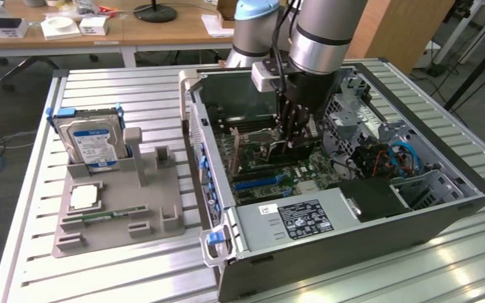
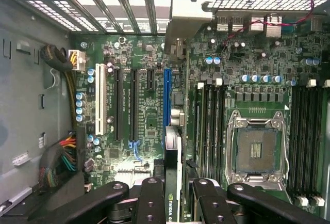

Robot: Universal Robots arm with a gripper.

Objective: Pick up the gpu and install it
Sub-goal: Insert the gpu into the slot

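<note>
Thin flat black gpu card (image 2: 174,175) is edge-on, its long axis in line with the long blue motherboard slot (image 2: 166,97). Jaws are clamped on the card. Silver-grey arm (image 1: 318,38) reaches down into the open dark computer case (image 1: 352,249).

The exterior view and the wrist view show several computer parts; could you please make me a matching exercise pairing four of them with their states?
Things:
1. gpu
2. hard drive
3. CPU chip
4. CPU socket

States:
A. lying flat on the grey fixture
B. empty, on the motherboard
C. gripped edge-on in the end effector
D. standing upright in the grey fixture

Pairs: 1-C, 2-D, 3-A, 4-B
</note>
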